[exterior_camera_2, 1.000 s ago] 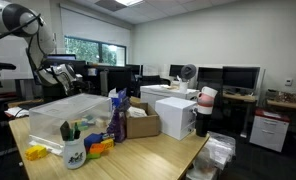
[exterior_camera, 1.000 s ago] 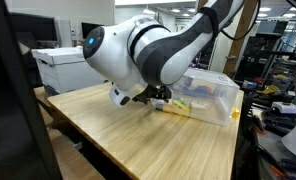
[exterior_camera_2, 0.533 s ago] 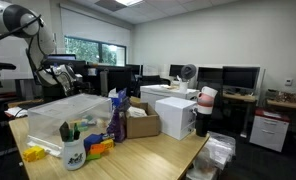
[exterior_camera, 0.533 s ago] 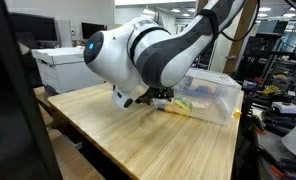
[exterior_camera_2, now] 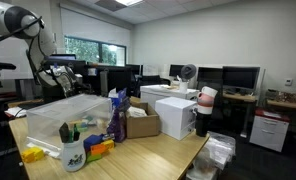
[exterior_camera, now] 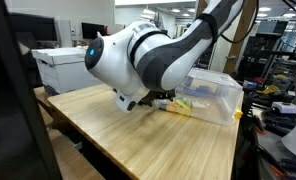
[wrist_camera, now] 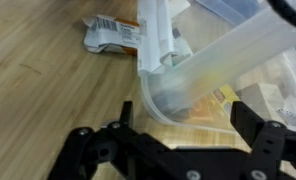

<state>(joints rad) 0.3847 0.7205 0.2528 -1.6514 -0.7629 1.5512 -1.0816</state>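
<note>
Print is found on a white wrapper with a barcode, seen solely in the wrist view. It lies on the wooden table [wrist_camera: 38, 90] beside the corner of the clear plastic bin [wrist_camera: 218, 70]; its characters cannot be read. The gripper [wrist_camera: 173, 140] is held over that corner, jaws wide apart, nothing clamped. A mug [exterior_camera_2: 74, 152] and a cardboard box [exterior_camera_2: 143, 122] are shown in an exterior view only.

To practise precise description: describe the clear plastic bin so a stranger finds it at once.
Find the wooden table. At the end by the robot arm sits the clear plastic bin. Unlike the cardboard box and white box, it is transparent.
</note>
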